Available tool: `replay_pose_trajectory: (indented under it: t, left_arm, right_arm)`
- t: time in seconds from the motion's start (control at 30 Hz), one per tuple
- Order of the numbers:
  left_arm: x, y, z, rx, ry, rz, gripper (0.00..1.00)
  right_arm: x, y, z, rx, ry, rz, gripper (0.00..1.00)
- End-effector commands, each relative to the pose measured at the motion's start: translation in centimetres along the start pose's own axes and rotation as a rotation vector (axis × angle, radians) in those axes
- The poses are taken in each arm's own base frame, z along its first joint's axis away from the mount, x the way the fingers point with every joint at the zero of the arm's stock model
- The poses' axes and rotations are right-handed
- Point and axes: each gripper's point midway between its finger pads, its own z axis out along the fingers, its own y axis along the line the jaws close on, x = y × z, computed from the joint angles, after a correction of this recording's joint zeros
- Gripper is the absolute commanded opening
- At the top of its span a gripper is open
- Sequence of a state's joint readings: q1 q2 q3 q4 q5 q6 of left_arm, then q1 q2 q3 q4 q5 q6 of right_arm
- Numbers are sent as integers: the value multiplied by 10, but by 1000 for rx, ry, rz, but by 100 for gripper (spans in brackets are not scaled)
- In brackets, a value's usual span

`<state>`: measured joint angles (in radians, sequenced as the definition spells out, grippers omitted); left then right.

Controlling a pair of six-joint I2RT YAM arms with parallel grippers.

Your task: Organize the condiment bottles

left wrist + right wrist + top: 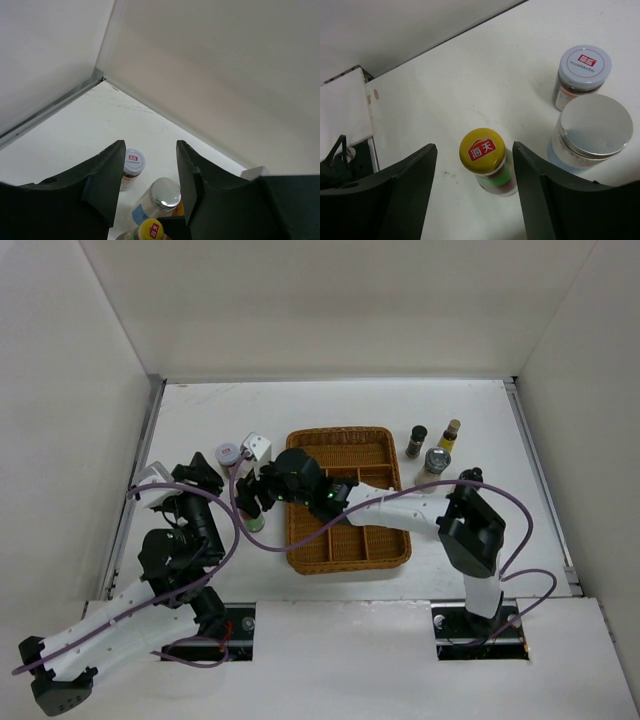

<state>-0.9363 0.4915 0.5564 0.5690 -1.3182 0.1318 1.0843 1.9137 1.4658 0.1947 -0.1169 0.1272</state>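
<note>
Right end effector (473,146), fingers apart, astride one yellow-capped bottle (482,152) marked 海天.
Just beside it: one silver-lidded jar (594,124), one red-labelled white-lidded jar (584,64); left end effector (150,145) also apart.

Surface: white table (330,405), walled on three sides.
- Centre: wicker tray (350,565) with dividers.
- Right of the tray, grouped close: dark bottle (416,441), yellow bottle (448,440), grey-lidded jar (435,462).
- Left of the tray, grouped close: white-lidded jar (580,75), silver-lidded jar (590,132), yellow-capped bottle (487,162).

All six stand upright.
</note>
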Motion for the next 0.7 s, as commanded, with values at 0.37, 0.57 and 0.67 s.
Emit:
replay_pose_trajectory:
  t: [0.37,0.57,0.67]
  left_arm:
    - [-14,-7,-4,62,-3,-69,49]
    - [-7,-7,-4,58,-2,-56,58]
    - [-12,-28,-7,115,13,-76,58]
  right_arm:
    - [-48,9,2,22,-231,4,26]
    - [-96,21,-52,0,-372,52,21]
    - [-122,17,-90,3,-434,83,21]
